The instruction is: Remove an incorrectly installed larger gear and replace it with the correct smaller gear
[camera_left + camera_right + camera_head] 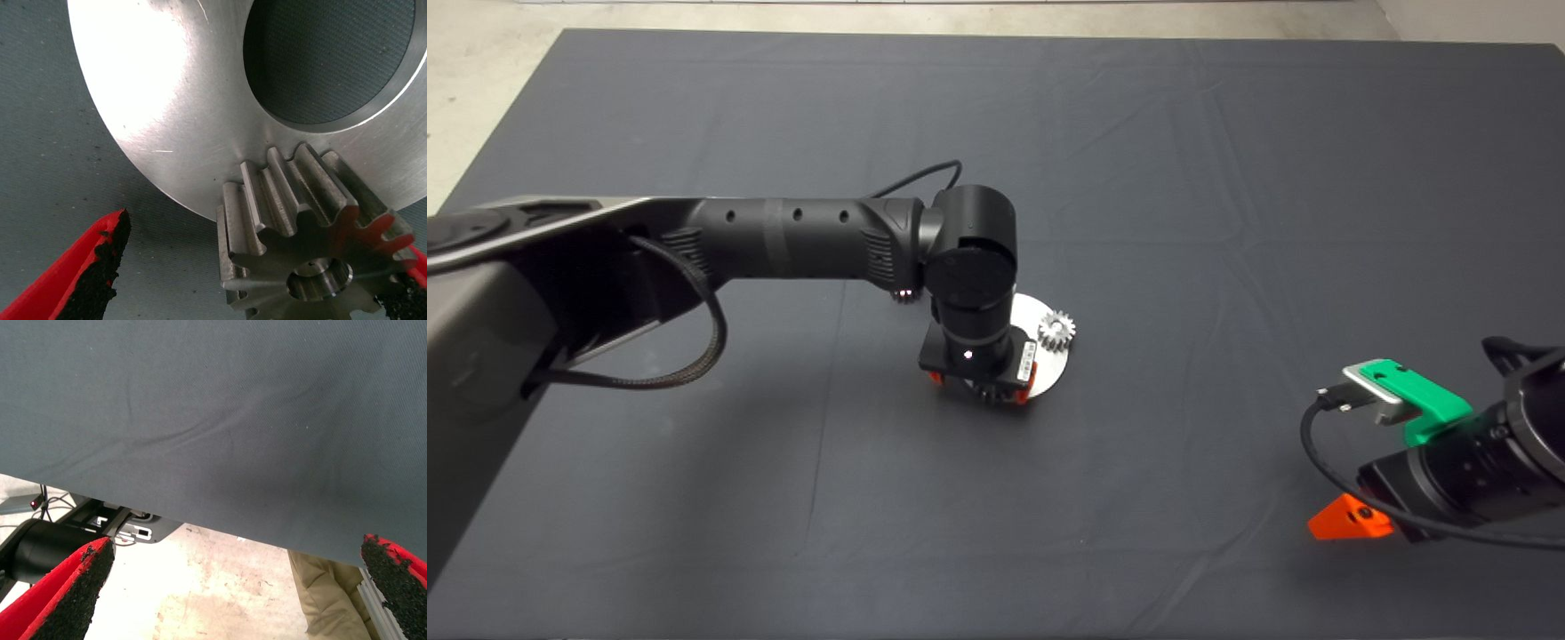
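Red fingers of the left gripper stand spread on either side of a small steel gear, one pad well apart from it, the other right at its teeth. That gear rests at the edge of a round silver plate with a large hole. From above, the left arm reaches in over the plate with its wrist pointing down; a second small gear sits on the plate's far side. Right gripper waits at the mat's lower right edge, fingers wide apart.
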You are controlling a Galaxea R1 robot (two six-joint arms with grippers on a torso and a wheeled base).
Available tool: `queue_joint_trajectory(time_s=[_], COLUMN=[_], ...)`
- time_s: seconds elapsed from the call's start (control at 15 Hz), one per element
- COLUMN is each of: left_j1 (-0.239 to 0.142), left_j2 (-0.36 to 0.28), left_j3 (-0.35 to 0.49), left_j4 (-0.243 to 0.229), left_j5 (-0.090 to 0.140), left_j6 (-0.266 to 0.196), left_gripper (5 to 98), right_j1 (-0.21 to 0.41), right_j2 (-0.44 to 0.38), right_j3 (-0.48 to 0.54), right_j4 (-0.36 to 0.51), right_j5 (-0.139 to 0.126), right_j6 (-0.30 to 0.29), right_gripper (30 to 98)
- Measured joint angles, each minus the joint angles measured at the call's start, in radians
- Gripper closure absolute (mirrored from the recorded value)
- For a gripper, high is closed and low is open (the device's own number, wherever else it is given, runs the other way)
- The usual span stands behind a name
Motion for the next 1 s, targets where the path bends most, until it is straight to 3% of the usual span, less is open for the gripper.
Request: queue_joint_trajectory(time_s=[0.6,1.0], left_j1=[0.0,0.0], left_j2=[0.026,0.042], left_j3=[-0.019,-0.027], left_j4=[0.002,0.001], left_j5=[0.0,0.011], left_j6=[0.0,0.0], left_gripper=[28.0,41.0], right_j1=[0.0,0.0], right_j2=[0.001,0.002], right_j3=[0.001,0.016], right_j4=[0.0,0.0], right_j5=[0.0,0.0], right_j6=[0.0,0.001], right_gripper=[30.8,30.8])
